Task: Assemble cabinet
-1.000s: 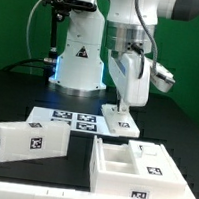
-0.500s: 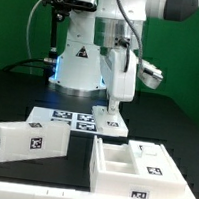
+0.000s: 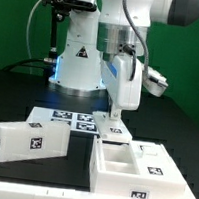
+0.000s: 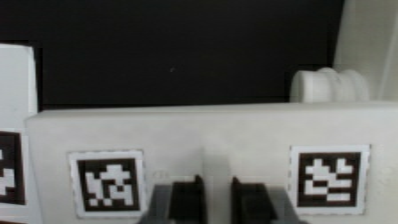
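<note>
Now lower and closer to the cabinet (image 3: 140, 165), standing in front on the exterior view's right, with claw (image 3: 115, 120) clenched on a small tagged panel (image 3: 114, 134); probably nearing fitting.

No words or numbers can be read. The robot base (image 3: 78, 77) bears a black triangular warning sign (image 3: 78, 53), its symbol too small to tell. Black-and-white square tags (image 3: 83, 125) stand on the marker board (image 3: 37, 114), on the loose white block (image 3: 11, 143) at the exterior view's left and on the cabinet (image 3: 107, 169), on its near face. Two more stand on the white piece (image 4: 196, 135) in the wrist view.
</note>
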Controlling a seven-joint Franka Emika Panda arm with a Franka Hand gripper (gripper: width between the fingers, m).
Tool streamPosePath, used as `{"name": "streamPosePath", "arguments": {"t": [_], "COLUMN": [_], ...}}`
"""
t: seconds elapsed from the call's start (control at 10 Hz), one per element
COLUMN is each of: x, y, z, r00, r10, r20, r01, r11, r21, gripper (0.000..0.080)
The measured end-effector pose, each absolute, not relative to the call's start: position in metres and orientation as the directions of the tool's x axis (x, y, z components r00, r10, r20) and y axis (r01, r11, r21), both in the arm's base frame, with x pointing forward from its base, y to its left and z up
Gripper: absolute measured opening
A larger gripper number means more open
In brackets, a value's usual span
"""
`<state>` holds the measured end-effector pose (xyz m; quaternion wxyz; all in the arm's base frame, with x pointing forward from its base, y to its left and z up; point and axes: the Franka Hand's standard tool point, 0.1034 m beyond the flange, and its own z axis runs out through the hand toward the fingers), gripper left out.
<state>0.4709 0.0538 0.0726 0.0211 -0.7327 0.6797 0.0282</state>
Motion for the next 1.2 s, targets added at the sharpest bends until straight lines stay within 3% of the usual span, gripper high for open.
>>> {"name": "streamPosePath", "arguments": {"t": [0.7,1.2], "x": [0.46,0.465], "y": [0.045,0.043], "z": [0.067,0.07], "r00": [0.081,0.045], "r10": [-0.994,-0.995], "r20": [-0.08,-0.09], "r01": [-0.996,-0.999], "r11": [-0.084,-0.047], "r21": [0.036,0.017], "gripper": [0.0061,0.0061]}}
